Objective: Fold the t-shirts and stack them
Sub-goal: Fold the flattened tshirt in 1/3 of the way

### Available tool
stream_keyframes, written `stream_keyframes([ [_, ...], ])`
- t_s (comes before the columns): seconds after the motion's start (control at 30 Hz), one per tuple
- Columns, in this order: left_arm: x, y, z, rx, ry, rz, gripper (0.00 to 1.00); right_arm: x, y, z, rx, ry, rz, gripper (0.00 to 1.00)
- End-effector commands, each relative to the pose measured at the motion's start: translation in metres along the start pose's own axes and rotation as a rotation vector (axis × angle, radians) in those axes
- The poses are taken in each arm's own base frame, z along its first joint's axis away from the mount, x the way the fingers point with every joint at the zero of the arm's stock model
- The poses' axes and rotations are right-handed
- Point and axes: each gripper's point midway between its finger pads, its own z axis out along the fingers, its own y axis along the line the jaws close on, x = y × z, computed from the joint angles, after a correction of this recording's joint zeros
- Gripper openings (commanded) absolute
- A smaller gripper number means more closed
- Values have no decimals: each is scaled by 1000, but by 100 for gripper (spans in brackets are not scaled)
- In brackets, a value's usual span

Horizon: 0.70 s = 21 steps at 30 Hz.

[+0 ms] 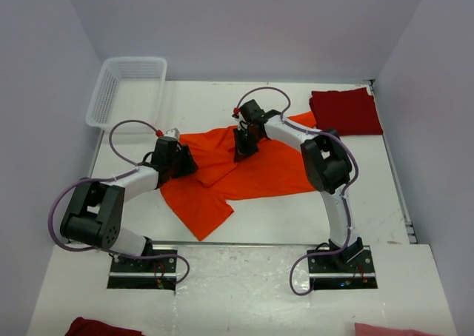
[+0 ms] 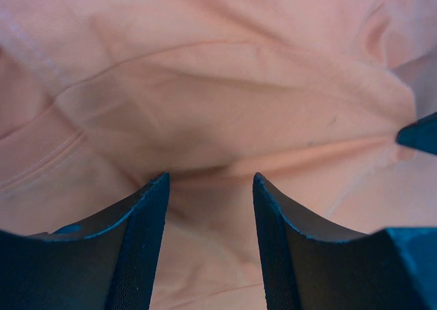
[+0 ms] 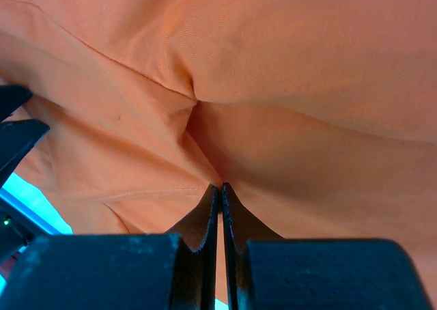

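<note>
Starting at the bottom edge of the overhead view, a strip of dark red cloth (image 1: 100, 327) shows at the lower left and a strip of pink cloth (image 1: 392, 329) at the lower right, both cut off by the frame.

Above them, the left arm (image 1: 133, 179) and right arm (image 1: 326, 162) reach up over the white counter (image 1: 296, 217) towards the middle of the frame. There the orange t-shirt (image 1: 259, 173) lies spread and rumpled, with one flap hanging down towards the lower left.

The left jaws stand apart over the shirt's left edge. In the left wrist view the two dark fingers (image 2: 136, 248) frame a gap, and the cloth (image 2: 225, 85), washed pale there, lies creased between and beyond them.

The right jaws rest on the upper middle of the shirt, closed together. In the right wrist view their tips pinch a fold of the orange cloth (image 3: 307, 71), and creases run from the tips up to a pucker.

Further back, a dark red t-shirt (image 1: 346, 112) lies folded at the upper right, just beside the orange shirt's far corner. A white lattice basket (image 1: 126, 92) sits at the upper left, close to the orange shirt.
</note>
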Motion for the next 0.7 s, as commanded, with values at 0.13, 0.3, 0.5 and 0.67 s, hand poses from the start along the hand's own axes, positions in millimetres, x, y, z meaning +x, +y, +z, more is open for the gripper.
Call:
stream_keyframes([
  [0.13,-1,20,-21,-91,-27,-10,54,-2,5,-6,1,0,-16,13],
  [0.3,-6,24,-32,-122,-62,-33,54,0,-1,-22,48,-42,-45,25],
  [0.5,-32,15,-48,-106,-161,-34,54,-16,-20,-64,202,-183,-41,36],
  [0.67,-66,-9,-45,-46,-214,1,54,-29,-33,-95,206,-249,22,43],
])
